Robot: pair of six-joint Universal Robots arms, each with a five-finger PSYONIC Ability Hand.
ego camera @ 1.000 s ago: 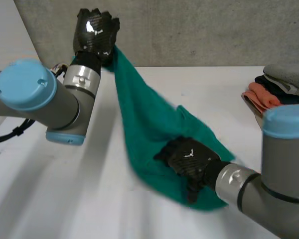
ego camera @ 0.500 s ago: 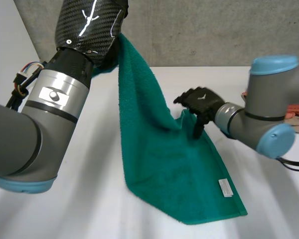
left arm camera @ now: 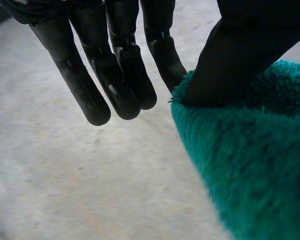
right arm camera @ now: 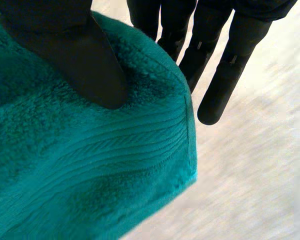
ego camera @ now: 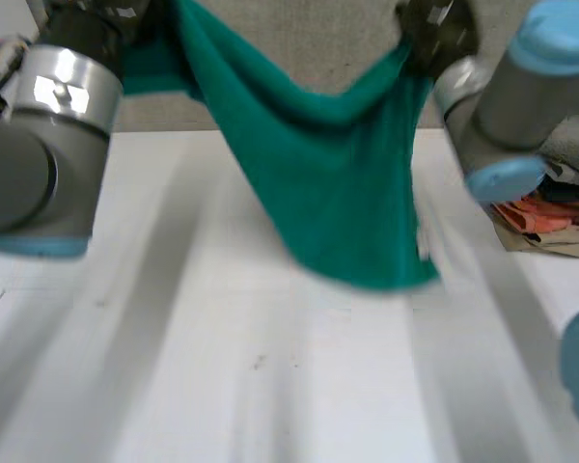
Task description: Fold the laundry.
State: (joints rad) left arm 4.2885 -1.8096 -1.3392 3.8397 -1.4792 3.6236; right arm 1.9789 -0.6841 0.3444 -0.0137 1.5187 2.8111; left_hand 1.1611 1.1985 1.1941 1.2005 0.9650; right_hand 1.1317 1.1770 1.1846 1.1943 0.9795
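- Item: green towel (ego camera: 338, 183). It is held up above the white worktop (ego camera: 222, 367), strung between the two hands in front of the grey wall (ego camera: 299, 39).
- Top edge: it sags in the middle. One end rises toward 11 o'clock and the other toward 1 o'clock.
- Body: the cloth hangs down from that edge and narrows to a low point at about 5 o'clock of the towel. Whether this low point touches the worktop cannot be told.
- Left hand (left arm camera: 240, 55): grasping the towel. The thumb bears down on the plush edge and the nearest finger lies against the same edge. The other fingers (left arm camera: 120, 75) hang straight beside it, clear of the cloth.
- Right hand (right arm camera: 85, 65): grasping the towel at a corner. The thumb presses on the upper face of the cloth. The fingers (right arm camera: 235, 65) run straight behind it, and only the outermost one's tip shows past the hemmed edge.
- Left arm (ego camera: 39, 145): at 9 o'clock of the towel.
- Right arm (ego camera: 502, 106): at 2 o'clock of the towel.
- Pile of clothes (ego camera: 550, 207): orange, dark and grey pieces lying on the worktop at 3 o'clock of the towel, apart from it and partly behind the right arm.
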